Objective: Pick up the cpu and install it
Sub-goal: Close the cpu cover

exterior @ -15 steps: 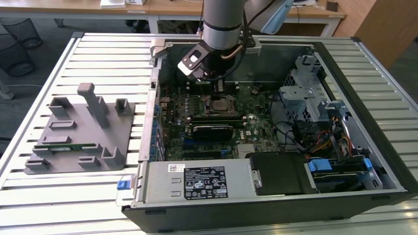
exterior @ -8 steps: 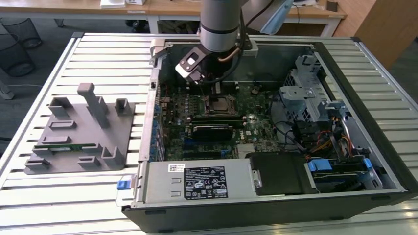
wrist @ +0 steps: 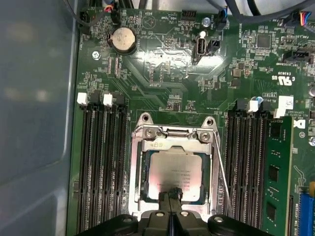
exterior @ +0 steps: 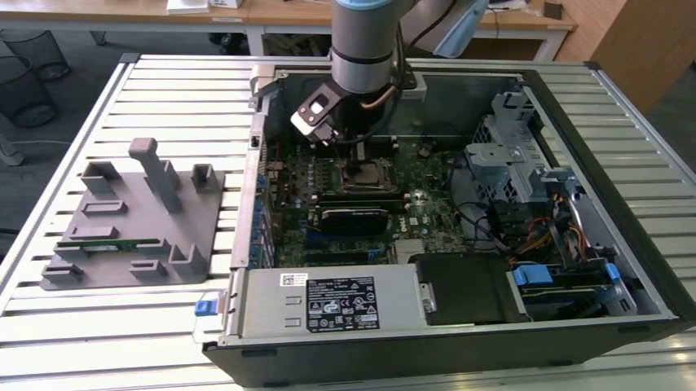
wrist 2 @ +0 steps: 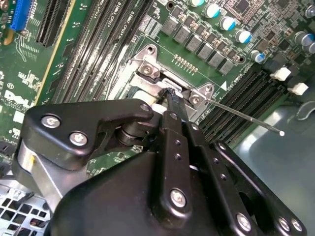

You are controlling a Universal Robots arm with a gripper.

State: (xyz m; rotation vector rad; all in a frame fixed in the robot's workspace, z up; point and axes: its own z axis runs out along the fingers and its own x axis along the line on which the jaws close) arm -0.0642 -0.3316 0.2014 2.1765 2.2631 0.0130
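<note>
While memory slots [wrist: 101, 167] flank the cpu [wrist: 174, 169], the claw [wrist: 172, 191] hangs over it pressed together.

Slatted pale metal table [exterior: 98, 334], slats running across the exterior view. Two items sit directly on it. Open computer case [exterior: 435, 362], towards the exterior view's right. Grey moulded fixture tray [exterior: 130, 224], just beside it, left.

One robot arm [exterior: 364, 41], one gripper [wrist: 172, 192]. One open computer case [exterior: 435, 352] on one slatted table [exterior: 65, 326]. Inside: one motherboard [wrist: 162, 98], one cpu [wrist: 174, 164] in one socket [wrist: 135, 169], one coin battery [wrist: 123, 39], one silver power supply [exterior: 326, 301]. Beside the case, one grey holder [exterior: 142, 224] with one green memory stick [exterior: 109, 243].
</note>
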